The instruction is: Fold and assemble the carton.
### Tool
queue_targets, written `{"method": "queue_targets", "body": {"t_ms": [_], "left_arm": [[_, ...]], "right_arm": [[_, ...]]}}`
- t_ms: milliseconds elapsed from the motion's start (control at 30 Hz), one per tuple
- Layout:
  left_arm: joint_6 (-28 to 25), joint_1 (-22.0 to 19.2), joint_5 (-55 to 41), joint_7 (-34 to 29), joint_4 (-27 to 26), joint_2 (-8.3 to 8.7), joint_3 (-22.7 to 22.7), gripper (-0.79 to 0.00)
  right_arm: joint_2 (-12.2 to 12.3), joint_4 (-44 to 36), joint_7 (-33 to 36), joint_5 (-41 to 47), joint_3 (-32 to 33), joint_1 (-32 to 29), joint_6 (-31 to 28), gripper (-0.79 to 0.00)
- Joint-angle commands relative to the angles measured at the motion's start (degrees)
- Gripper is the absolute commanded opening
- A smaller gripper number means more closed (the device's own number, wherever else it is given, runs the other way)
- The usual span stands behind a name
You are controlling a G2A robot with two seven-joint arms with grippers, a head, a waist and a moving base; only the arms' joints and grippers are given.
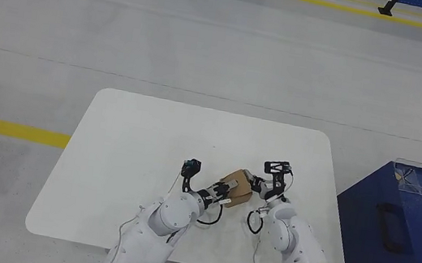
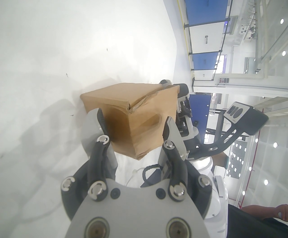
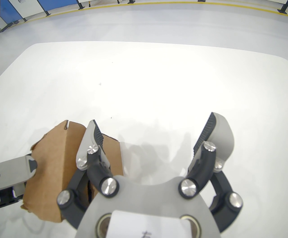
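Across the grey floor spreads the white tabletop, rounded at its corners, with the two arms covering part of its near edge. On the robot's right a blue cabinet stands just beside the tabletop, cut off by the edge of the top view. A small clear box rests on top of it.

Near the middle of the tabletop is the brown carton, caught between the two arms. It is folded up into a box shape. One corner seam is torn and crumpled, and a hand-hole is dented into one face. Its underside is hidden, so I cannot tell whether it rests on the tabletop or is lifted just clear.

The left end effector grips the carton, its fingers pressed one on each side of the near corner.

The right end effector is spread wide on the carton's far side and holds nothing. One of its fingers lies against the cardboard or just in front of it; I cannot tell which. The other hangs over bare tabletop, well apart from the carton. In the right wrist view, the carton's lower part is hidden behind that end effector's own body.
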Motion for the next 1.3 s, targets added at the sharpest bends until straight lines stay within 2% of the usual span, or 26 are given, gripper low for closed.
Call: {"method": "queue_targets", "body": {"t_ms": [0, 200, 600, 900, 1033, 1167, 1267], "left_arm": [[0.0, 0.0, -0.1, 0.0, 0.0, 0.03, 0.1, -0.329], [0.2, -0.3, -0.2, -0.1, 0.5, 0.10, 0.6, -0.323], [3.7, -1.8, 1.5, 1.6, 2.4, -0.14, 2.6, -0.305], [3.3, -2.0, 0.7, 2.2, 2.5, -0.15, 2.7, -0.286], [3.1, -1.9, 0.5, 2.2, 2.1, -0.05, 2.6, -0.289], [3.0, -1.7, 0.4, 2.0, 1.9, 0.05, 2.6, -0.314], [3.0, -1.8, 0.4, 1.9, 1.9, 0.10, 2.7, -0.314]], "right_arm": [[-0.1, 0.0, -0.1, -0.1, -0.2, -0.1, 0.0, 0.000], [-0.2, 0.0, -0.1, -0.4, -0.5, -0.1, 0.2, 0.000], [-0.4, 1.0, 0.2, -0.7, -0.4, 0.6, 0.7, 0.000], [-0.2, 1.7, 0.0, 0.0, 1.3, 1.1, 0.4, 0.000], [0.1, 2.0, 0.7, 0.1, 2.1, 0.9, -2.1, 0.000], [0.7, 1.3, 4.0, 2.6, 3.3, 0.2, -10.2, 0.000], [1.1, 0.1, 5.1, 2.2, 4.1, -0.7, -11.7, 0.000]]}}
